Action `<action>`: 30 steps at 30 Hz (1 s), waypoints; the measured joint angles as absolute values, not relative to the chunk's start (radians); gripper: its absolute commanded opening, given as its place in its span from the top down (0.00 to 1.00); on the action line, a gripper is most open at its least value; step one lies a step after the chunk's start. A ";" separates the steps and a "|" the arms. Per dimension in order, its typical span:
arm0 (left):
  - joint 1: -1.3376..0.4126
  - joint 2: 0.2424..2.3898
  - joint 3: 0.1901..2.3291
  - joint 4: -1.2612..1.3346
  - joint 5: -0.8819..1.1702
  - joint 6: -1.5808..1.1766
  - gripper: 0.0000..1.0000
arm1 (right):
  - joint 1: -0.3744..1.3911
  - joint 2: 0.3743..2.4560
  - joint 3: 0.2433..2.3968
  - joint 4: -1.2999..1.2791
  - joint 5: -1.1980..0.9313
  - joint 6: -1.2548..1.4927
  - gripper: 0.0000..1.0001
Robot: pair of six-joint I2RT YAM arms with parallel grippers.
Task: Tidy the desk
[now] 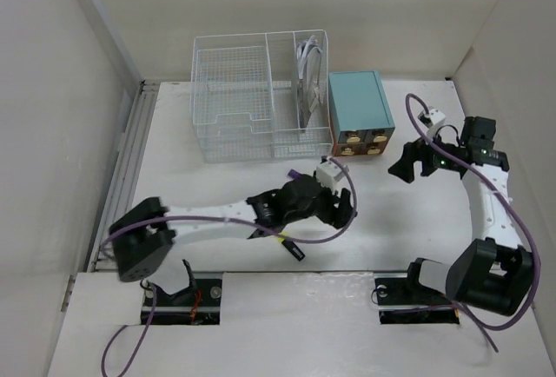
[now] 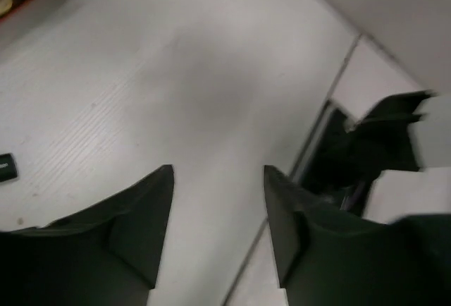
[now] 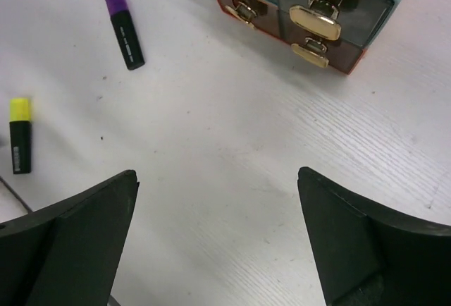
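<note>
Left wrist view first: the left pincer [image 2: 218, 179] hangs with its two dark fingers apart and nothing between them, over a bare, faintly scuffed patch of the large, flat, matte white tabletop [image 2: 176, 73]. Something small and black lies at the left edge of that view, too cut off to name. On the right wrist camera the right pincer [image 3: 217, 179] is spread wide and empty too, above the same white surface. Past its fingers lie a black highlighter pen with a purple cap [image 3: 124, 29] and, nearer the left edge, a black highlighter pen with a yellow cap [image 3: 20, 135], the two apart from each other. Up to the right stands the teal rectangular box of small drawers [image 3: 310, 17], with dark drawer fronts, gold handles and an orange-red trim at the base. From above, the left arm stretches low across the middle of the tabletop, with the yellow-capped pen just on its near side and the purple-capped one peeking out on its far side. The right arm is folded up at the right, its pincer near the front of the drawer box. A white wire basket organizer [image 1: 228, 90] stands at the back, just beside the teal box; whether they touch I cannot tell. White cords [image 1: 306, 73] sit in its narrow right compartment. The tabletop runs from the arm bases at the near edge out to pale walls on the other sides.
</note>
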State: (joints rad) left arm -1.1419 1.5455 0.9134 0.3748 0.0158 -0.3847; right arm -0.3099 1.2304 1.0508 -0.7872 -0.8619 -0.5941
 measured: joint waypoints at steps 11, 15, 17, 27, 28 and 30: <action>-1.176 0.868 0.537 0.432 -0.058 -0.407 0.95 | -0.237 1.214 0.801 -0.301 -0.789 -0.051 0.44; -1.176 0.673 0.445 0.342 -0.101 -0.435 0.91 | -0.215 1.332 0.786 -0.144 -0.789 0.134 0.39; -1.176 0.594 0.425 0.311 -0.117 -0.448 0.91 | -0.210 1.383 0.779 -0.079 -0.789 0.210 0.38; -1.176 0.448 0.359 0.252 -0.163 -0.500 0.88 | -0.181 1.549 0.754 0.155 -0.676 0.442 0.34; -1.176 0.448 0.357 0.245 -0.163 -0.503 0.88 | -0.181 1.562 0.753 0.170 -0.666 0.453 0.34; -1.176 0.449 0.353 0.239 -0.166 -0.506 0.88 | -0.177 1.585 0.752 0.202 -0.644 0.475 0.34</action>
State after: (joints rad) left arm -1.1763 0.4492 0.3527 0.2394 -0.1658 -0.5064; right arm -0.1768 1.5848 0.7525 0.2016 -0.6441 0.4747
